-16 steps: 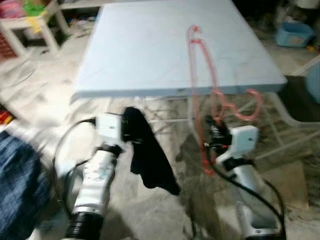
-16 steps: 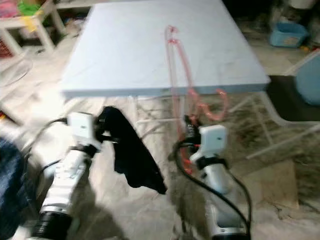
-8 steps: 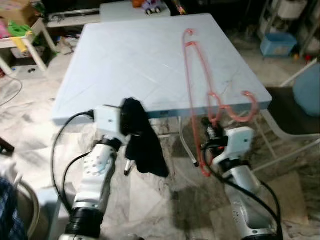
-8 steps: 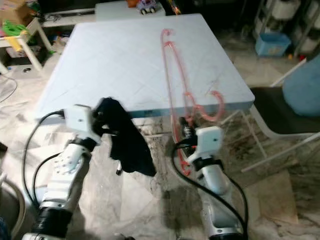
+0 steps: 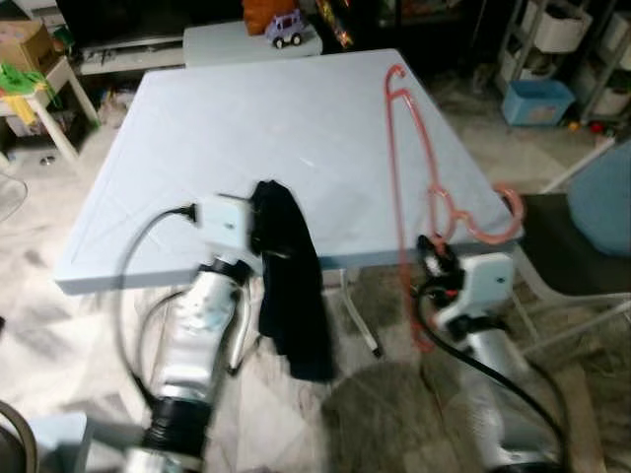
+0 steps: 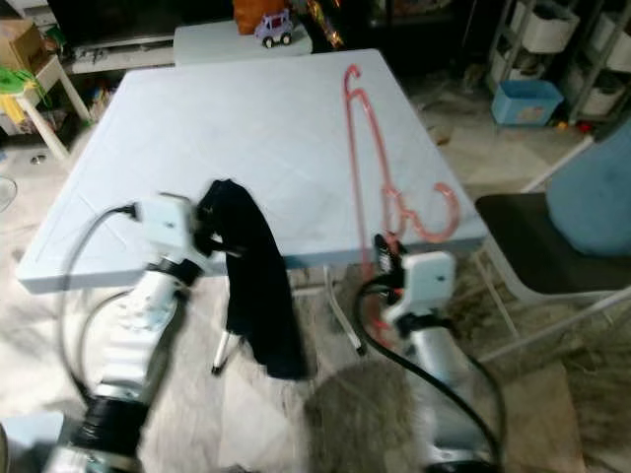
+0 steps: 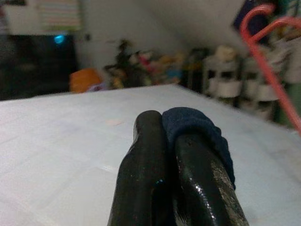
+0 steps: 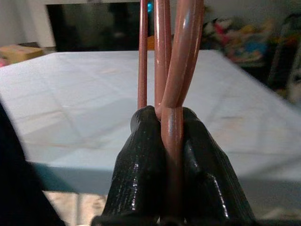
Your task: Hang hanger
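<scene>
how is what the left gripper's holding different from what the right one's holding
The left gripper pinches a dark cloth, soft and hanging limp; the right gripper clamps a pink hanger, a rigid thin frame standing upward. Both are held at the near edge of the light blue table.

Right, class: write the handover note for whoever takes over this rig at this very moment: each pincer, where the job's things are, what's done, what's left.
Left pincer: shut on the dark cloth, which hangs down past the near edge of the pale blue table.
Right pincer: shut on the pink hanger, held near its hook, frame reaching over the table's right side.
Done: both items are gripped.
Left: the cloth is not yet on the hanger, and the hanger is not hung anywhere; where it should hang cannot be told.
</scene>
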You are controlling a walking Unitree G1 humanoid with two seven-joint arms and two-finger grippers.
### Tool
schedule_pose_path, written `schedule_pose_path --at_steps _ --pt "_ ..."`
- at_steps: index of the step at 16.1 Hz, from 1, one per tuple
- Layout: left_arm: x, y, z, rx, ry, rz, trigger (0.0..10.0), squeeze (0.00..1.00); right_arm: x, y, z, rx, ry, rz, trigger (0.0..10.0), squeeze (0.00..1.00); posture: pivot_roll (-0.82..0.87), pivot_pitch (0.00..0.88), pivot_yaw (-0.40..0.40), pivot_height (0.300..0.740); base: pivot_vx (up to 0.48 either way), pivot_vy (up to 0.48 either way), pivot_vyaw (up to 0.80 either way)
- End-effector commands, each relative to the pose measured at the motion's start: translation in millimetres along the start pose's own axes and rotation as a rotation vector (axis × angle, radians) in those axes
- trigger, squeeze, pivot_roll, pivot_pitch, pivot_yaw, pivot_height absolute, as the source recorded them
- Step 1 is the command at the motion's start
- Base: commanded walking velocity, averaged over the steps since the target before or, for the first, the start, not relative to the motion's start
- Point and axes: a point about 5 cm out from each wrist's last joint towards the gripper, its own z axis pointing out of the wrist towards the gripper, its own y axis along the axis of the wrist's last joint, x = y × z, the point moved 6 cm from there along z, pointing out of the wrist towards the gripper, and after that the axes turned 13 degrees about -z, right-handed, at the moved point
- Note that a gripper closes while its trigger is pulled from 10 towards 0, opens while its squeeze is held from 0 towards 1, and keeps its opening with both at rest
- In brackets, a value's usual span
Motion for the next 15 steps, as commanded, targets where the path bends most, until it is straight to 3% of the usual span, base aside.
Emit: schedule_pose_path --at_steps 1,4,8,12,14,15 --pt "-1.6 6.5 2.0 -0.025 0.000 0.004 10.0 0.00 -4.0 -1.4 -2.2 -0.001 -0.010 -0.011 10.0 0.00 -0.06 0.096 0.038 0.740 0.262 0.000 0.00" --pt "-1.1 5.5 2.2 -0.022 0.000 0.006 10.0 0.00 -3.0 -4.1 -2.3 0.004 -0.008 -0.013 10.0 0.00 -0.05 0.079 0.041 0.740 0.252 0.000 0.00" --pt "0.9 18.5 13.4 -0.060 0.003 0.017 10.0 0.00 -4.1 -10.0 3.2 0.014 -0.013 -0.012 10.0 0.00 -0.02 0.054 0.046 0.740 0.000 0.000 0.00" --pt "8.1 57.1 62.5 -0.123 -0.031 0.082 10.0 0.00 2.8 -16.6 4.0 0.031 -0.003 -0.028 10.0 0.00 -0.03 0.105 0.047 0.740 0.000 0.000 0.00" --pt "27.2 70.3 90.7 -0.072 0.016 0.089 10.0 0.00 3.5 -18.7 6.0 0.035 -0.004 -0.031 10.0 0.00 -0.04 0.134 0.057 0.740 0.000 0.000 0.00" --pt "35.4 81.9 101.0 -0.062 0.023 0.141 10.0 0.00 3.9 -19.0 6.7 0.036 -0.004 -0.035 10.0 0.00 -0.05 0.142 0.062 0.740 0.000 0.000 0.00"
